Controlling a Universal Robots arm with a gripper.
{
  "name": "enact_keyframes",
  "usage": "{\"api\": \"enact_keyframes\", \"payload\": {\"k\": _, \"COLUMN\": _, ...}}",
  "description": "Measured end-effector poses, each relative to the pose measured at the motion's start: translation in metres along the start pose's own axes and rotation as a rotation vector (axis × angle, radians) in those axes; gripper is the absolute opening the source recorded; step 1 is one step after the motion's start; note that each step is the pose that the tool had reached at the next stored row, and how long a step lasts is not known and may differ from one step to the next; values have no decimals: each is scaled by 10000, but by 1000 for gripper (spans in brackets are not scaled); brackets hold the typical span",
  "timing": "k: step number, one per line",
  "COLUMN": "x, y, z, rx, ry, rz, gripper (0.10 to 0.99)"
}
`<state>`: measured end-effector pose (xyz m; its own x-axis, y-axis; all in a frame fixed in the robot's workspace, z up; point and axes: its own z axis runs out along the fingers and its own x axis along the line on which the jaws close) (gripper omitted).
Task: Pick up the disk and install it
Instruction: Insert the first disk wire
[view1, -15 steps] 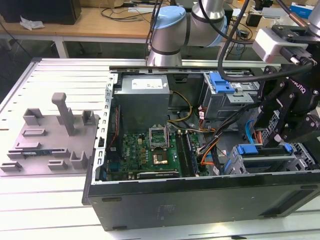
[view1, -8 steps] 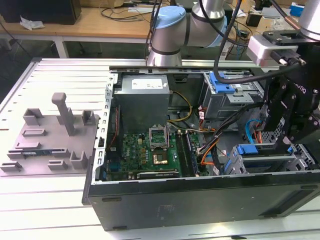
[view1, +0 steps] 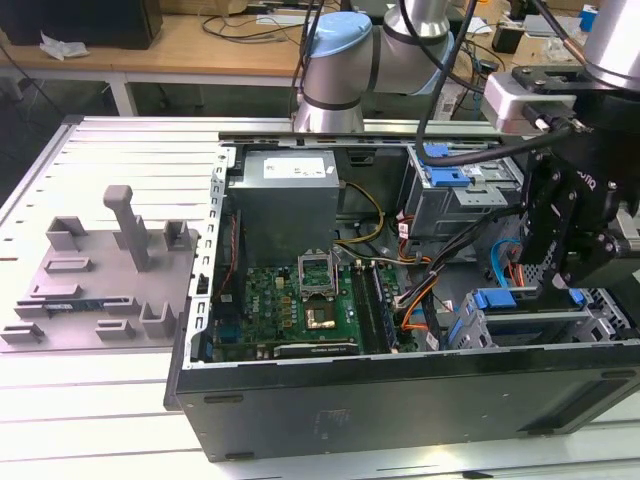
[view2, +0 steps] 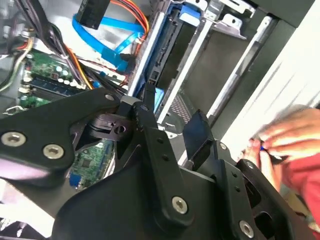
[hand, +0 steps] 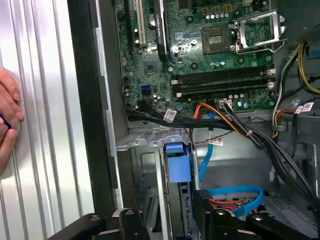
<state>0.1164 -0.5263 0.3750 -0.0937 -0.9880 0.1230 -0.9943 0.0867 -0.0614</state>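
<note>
The disk stands on edge in a slot of the metal drive cage at the case's front corner; its blue bracket end and dark edge show in the first wrist view. My gripper hovers right over it, its black fingers spread to either side of the disk with gaps showing. In the second wrist view the gripper hangs over the same slot, and the disk's blue edge shows beside one finger. In the exterior view the gripper is above the cage at that view's right.
The open computer case holds a green motherboard, a grey power supply box and loose black, orange and blue cables next to the cage. A person's hand rests on the ribbed table outside the case wall. A grey fixture lies at the exterior view's left.
</note>
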Motion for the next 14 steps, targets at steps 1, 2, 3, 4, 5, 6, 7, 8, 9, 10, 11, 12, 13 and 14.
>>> {"api": "enact_keyframes", "payload": {"k": 1, "x": -78, "y": 7, "z": -10, "rx": 31, "ry": 324, "rz": -17, "gripper": 502}}
{"api": "enact_keyframes", "payload": {"k": 2, "x": -158, "y": 13, "z": -20, "rx": 40, "ry": 425, "rz": -22, "gripper": 502}}
{"api": "enact_keyframes", "payload": {"k": 3, "x": -238, "y": 20, "z": -30, "rx": 44, "ry": 463, "rz": -25, "gripper": 502}}
{"api": "enact_keyframes", "payload": {"k": 4, "x": -307, "y": 27, "z": -39, "rx": 46, "ry": 484, "rz": -25, "gripper": 502}}
{"api": "enact_keyframes", "payload": {"k": 5, "x": -359, "y": 31, "z": -45, "rx": 48, "ry": 509, "rz": -26, "gripper": 502}}
{"api": "enact_keyframes", "payload": {"k": 6, "x": -407, "y": 35, "z": -53, "rx": 51, "ry": 569, "rz": -30, "gripper": 502}}
{"api": "enact_keyframes", "payload": {"k": 7, "x": -442, "y": 39, "z": -56, "rx": 54, "ry": 627, "rz": -33, "gripper": 502}}
{"api": "enact_keyframes", "payload": {"k": 8, "x": -485, "y": 42, "z": -61, "rx": 59, "ry": 710, "rz": -38, "gripper": 502}}
{"api": "enact_keyframes", "payload": {"k": 9, "x": -542, "y": 47, "z": -69, "rx": 65, "ry": 828, "rz": -44, "gripper": 502}}
{"api": "enact_keyframes", "payload": {"k": 10, "x": -562, "y": 49, "z": -70, "rx": 72, "ry": 949, "rz": -51, "gripper": 502}}
{"api": "enact_keyframes", "payload": {"k": 11, "x": -566, "y": 49, "z": -70, "rx": 91, "ry": 1159, "rz": -62, "gripper": 502}}
{"api": "enact_keyframes", "payload": {"k": 12, "x": -568, "y": 50, "z": -70, "rx": 123, "ry": 1499, "rz": -74, "gripper": 502}}
{"api": "enact_keyframes", "payload": {"k": 13, "x": -567, "y": 50, "z": -70, "rx": 160, "ry": 1913, "rz": -88, "gripper": 502}}
{"api": "enact_keyframes", "payload": {"k": 14, "x": -571, "y": 50, "z": -70, "rx": 181, "ry": 2156, "rz": -97, "gripper": 502}}
